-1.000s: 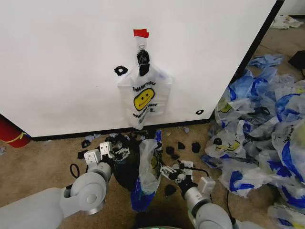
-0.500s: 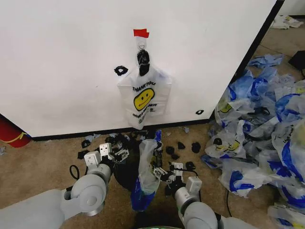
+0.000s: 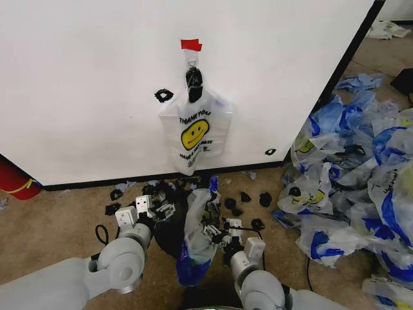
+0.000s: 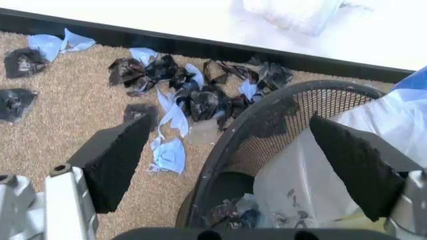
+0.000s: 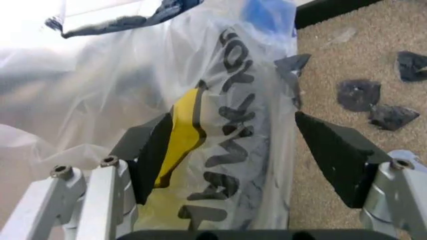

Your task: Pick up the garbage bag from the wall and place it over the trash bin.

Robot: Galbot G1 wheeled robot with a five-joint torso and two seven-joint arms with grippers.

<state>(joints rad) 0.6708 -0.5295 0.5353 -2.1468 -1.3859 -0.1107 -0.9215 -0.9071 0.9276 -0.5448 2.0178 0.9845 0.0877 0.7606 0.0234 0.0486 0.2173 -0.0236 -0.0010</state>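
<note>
You see the trash bin (image 3: 169, 226) before the wall (image 3: 84, 84); one garbage bag (image 3: 197, 236) drapes its right rim, another bag (image 3: 195, 132) hangs on the wall behind it.

Tan carpet floor (image 3: 58, 213) is carrying everything. Trash bin (image 3: 169, 226) is standing on it, black scraps (image 3: 248, 197) lying around. Pile of blue-and-white bags (image 3: 352, 174) is sitting to the right.

— What are you seeing of the robot's body?
— You're looking at rounded pale-grey arms. The left gripper (image 3: 153, 208) and right gripper (image 3: 217, 232) are showing silver, screw-fastened frames, black wedge-shaped pads (image 4: 115, 157) and thin black cables.
</note>
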